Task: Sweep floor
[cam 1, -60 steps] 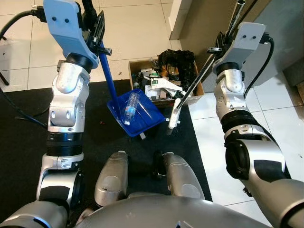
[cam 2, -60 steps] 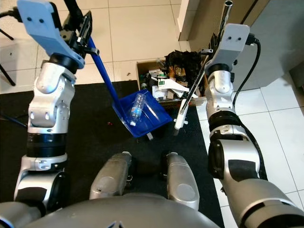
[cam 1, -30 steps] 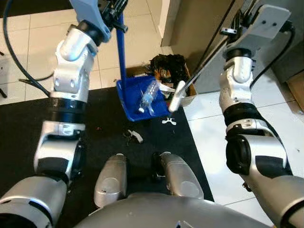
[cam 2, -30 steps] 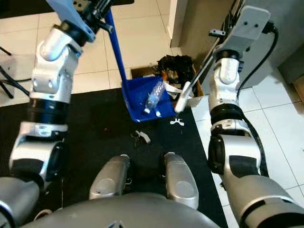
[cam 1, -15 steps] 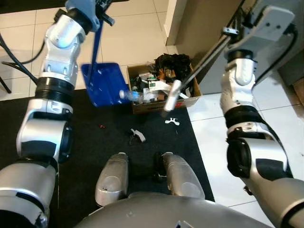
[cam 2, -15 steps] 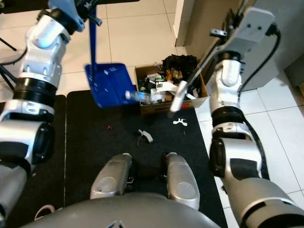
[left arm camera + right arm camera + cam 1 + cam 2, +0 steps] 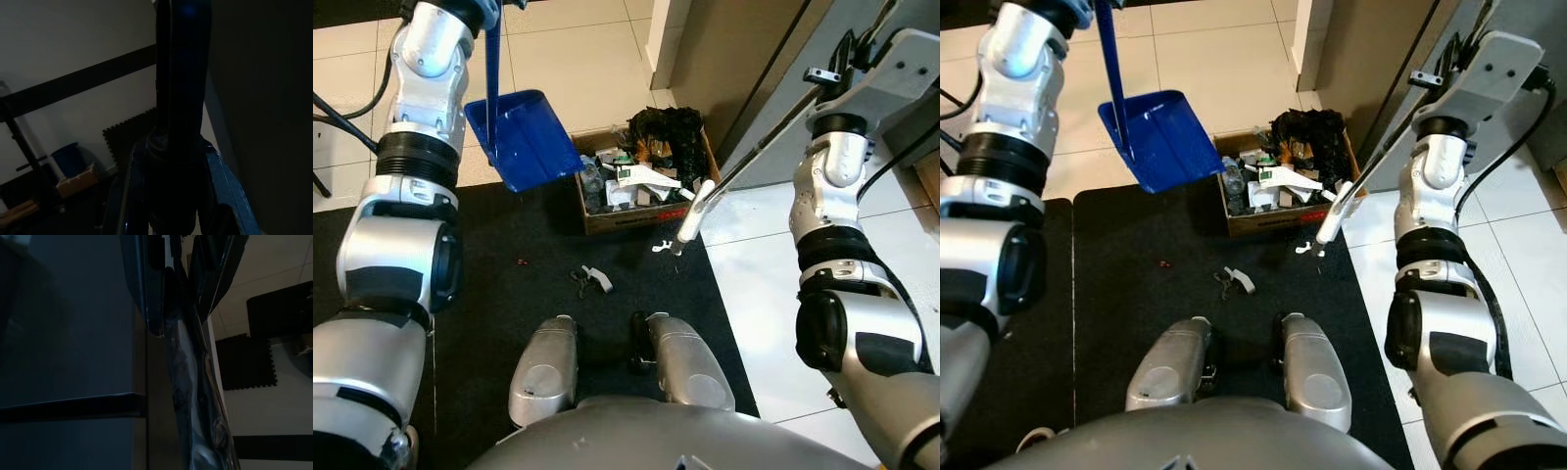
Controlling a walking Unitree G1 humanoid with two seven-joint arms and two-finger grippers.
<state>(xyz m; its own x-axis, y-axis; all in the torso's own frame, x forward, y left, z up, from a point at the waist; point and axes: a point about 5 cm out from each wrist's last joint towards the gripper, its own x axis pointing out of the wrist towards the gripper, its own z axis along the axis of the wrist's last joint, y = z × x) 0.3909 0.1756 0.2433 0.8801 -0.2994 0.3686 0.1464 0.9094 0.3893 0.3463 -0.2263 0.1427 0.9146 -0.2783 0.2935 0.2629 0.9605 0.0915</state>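
Black matting (image 7: 509, 294) lay underfoot; my fingers gripped the light, stiff dustpan (image 7: 524, 137) handle and broom (image 7: 744, 166) high up.

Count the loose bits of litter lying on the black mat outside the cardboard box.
3: a grey-white scrap ahead of the robot's knees, a small white piece by the cardboard box's front, near the broom tip, and a tiny red speck further left. Smaller crumbs may escape notice.

one dustpan (image 7: 524, 142), one box (image 7: 646, 171), perhaps three scraps (image 7: 592, 281)
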